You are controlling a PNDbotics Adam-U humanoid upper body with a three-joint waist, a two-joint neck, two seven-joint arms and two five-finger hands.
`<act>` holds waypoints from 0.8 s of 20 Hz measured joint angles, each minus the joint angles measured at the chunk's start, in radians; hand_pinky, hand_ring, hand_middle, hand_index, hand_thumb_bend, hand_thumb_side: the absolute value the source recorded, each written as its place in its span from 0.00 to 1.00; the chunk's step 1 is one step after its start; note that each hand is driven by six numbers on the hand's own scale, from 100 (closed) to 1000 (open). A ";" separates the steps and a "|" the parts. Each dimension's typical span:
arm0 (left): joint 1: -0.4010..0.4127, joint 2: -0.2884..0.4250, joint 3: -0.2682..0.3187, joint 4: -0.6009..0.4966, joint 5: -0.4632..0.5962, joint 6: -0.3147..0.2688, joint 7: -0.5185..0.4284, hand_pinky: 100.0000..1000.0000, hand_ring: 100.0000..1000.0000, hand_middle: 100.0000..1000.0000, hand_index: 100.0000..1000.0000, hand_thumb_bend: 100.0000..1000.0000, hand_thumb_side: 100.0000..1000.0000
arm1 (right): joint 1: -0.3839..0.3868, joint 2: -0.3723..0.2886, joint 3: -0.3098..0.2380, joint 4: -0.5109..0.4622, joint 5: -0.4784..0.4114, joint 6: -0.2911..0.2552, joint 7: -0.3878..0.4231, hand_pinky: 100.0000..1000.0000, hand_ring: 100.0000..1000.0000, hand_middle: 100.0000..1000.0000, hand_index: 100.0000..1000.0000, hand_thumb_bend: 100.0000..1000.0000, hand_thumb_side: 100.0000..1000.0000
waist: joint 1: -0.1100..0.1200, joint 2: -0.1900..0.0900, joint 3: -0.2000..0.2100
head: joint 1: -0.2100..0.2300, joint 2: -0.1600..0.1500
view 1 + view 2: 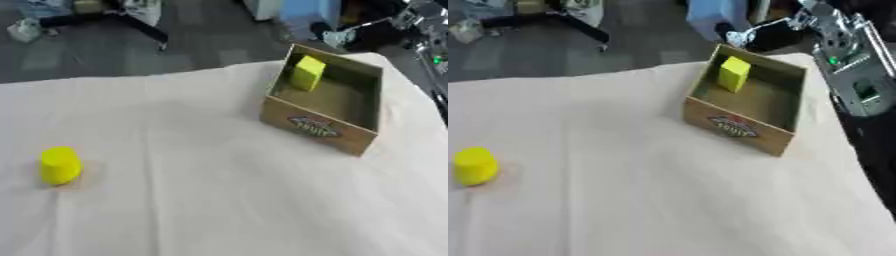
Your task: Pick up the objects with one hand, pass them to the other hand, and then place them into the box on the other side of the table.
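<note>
Nearest, on the robot's left side of the worktop (219,200), which is covered in a pale cloth, a yellow cylinder (60,165) stands upright and alone, well apart from everything else. Further back on the right sits the cardboard box (317,130), open-topped, with a yellow block (307,73) already inside, leaning against its far-left wall. Beyond the box, at the upper right of the right eye view, part of the right arm (846,55) shows as silver and black structure; the left hand is out of view, and whether the fingers of either hand are released or clenched cannot be told. Judgement: one object delivered, the cylinder yet to be picked up on the left, handed over and dropped in the box. Risks from here: the cylinder is round and could tip and roll across the cloth if nudged off-centre on approach; cloth folds may drag with it. The handover in mid-air is the likeliest drop point. At placement, the leaning block narrows the free floor of the box, and a low approach could catch the near wall and shift the box.
</note>
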 measured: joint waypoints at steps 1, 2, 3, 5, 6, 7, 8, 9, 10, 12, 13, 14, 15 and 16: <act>0.000 0.002 0.000 0.000 0.000 0.001 0.002 0.67 0.63 0.54 0.77 0.61 0.63 | 0.013 -0.004 -0.007 0.007 0.005 0.000 -0.004 0.79 0.42 0.34 0.52 0.00 0.00 | 0.000 0.000 0.000 | -0.004 0.000; 0.000 0.004 0.000 0.000 0.000 0.002 0.003 0.67 0.63 0.54 0.77 0.61 0.63 | 0.026 -0.007 -0.012 0.016 0.012 -0.001 -0.008 0.79 0.42 0.34 0.52 0.00 0.00 | 0.000 0.000 0.000 | -0.008 0.000; 0.000 0.004 0.000 0.000 0.000 0.002 0.004 0.67 0.63 0.53 0.77 0.60 0.62 | 0.037 -0.009 -0.017 0.026 0.020 -0.003 -0.012 0.79 0.42 0.34 0.53 0.00 0.00 | 0.000 0.000 0.000 | -0.012 -0.001; 0.000 0.004 0.000 0.000 0.000 0.002 0.006 0.67 0.63 0.53 0.77 0.60 0.62 | 0.056 -0.011 -0.026 0.045 0.037 -0.006 -0.021 0.79 0.42 0.35 0.54 0.00 0.00 | 0.000 0.000 0.000 | -0.019 -0.001; 0.000 0.004 0.000 0.000 0.000 0.002 0.007 0.67 0.63 0.53 0.77 0.60 0.62 | 0.064 -0.012 -0.028 0.056 0.045 -0.008 -0.025 0.79 0.42 0.35 0.54 0.00 0.00 | 0.000 0.000 -0.001 | -0.020 -0.001; -0.001 0.004 0.000 0.001 0.000 0.002 0.008 0.67 0.63 0.53 0.77 0.60 0.62 | 0.072 -0.013 -0.032 0.067 0.053 -0.010 -0.030 0.79 0.42 0.35 0.54 0.00 0.00 | 0.001 0.000 -0.002 | -0.021 -0.001; -0.001 0.004 0.000 0.001 0.000 0.002 0.009 0.67 0.63 0.53 0.77 0.60 0.62 | 0.078 -0.017 -0.033 0.078 0.061 -0.012 -0.035 0.79 0.42 0.36 0.54 0.00 0.00 | 0.002 0.000 -0.003 | -0.023 -0.002; -0.001 0.004 -0.001 0.001 0.000 0.002 0.010 0.67 0.63 0.53 0.77 0.60 0.63 | 0.085 -0.019 -0.035 0.090 0.069 -0.015 -0.039 0.79 0.42 0.36 0.54 0.00 0.00 | 0.002 0.000 -0.004 | -0.026 -0.002; -0.001 0.004 -0.001 0.001 0.000 0.002 0.011 0.67 0.63 0.53 0.77 0.60 0.63 | 0.090 -0.020 -0.036 0.102 0.077 -0.017 -0.041 0.79 0.43 0.36 0.54 0.00 0.00 | 0.002 0.000 -0.005 | -0.027 -0.004; -0.002 0.004 -0.002 0.003 0.000 0.001 0.012 0.67 0.63 0.53 0.77 0.60 0.63 | 0.097 -0.021 -0.038 0.127 0.095 -0.023 -0.045 0.79 0.43 0.37 0.55 0.00 0.00 | 0.003 0.000 -0.005 | -0.030 -0.004; -0.004 0.004 -0.003 0.005 0.000 0.001 0.012 0.67 0.63 0.53 0.77 0.60 0.63 | 0.099 -0.021 -0.038 0.139 0.103 -0.027 -0.046 0.79 0.43 0.37 0.55 0.00 0.00 | 0.004 0.000 -0.005 | -0.032 -0.004; -0.006 0.004 -0.004 0.007 0.000 0.001 0.012 0.67 0.63 0.53 0.77 0.60 0.63 | 0.102 -0.022 -0.038 0.151 0.112 -0.032 -0.046 0.79 0.43 0.37 0.55 0.00 0.00 | 0.005 0.000 -0.005 | -0.036 -0.004; -0.008 0.004 -0.004 0.007 0.000 0.000 0.012 0.67 0.63 0.53 0.77 0.60 0.63 | 0.103 -0.022 -0.038 0.161 0.121 -0.036 -0.046 0.79 0.44 0.37 0.55 0.00 0.00 | 0.006 0.000 -0.006 | -0.038 -0.004; -0.008 0.004 -0.004 0.007 -0.001 0.000 0.012 0.67 0.63 0.53 0.77 0.60 0.63 | 0.103 -0.023 -0.037 0.172 0.129 -0.041 -0.046 0.79 0.44 0.38 0.56 0.01 0.00 | 0.007 0.000 -0.006 | -0.043 -0.004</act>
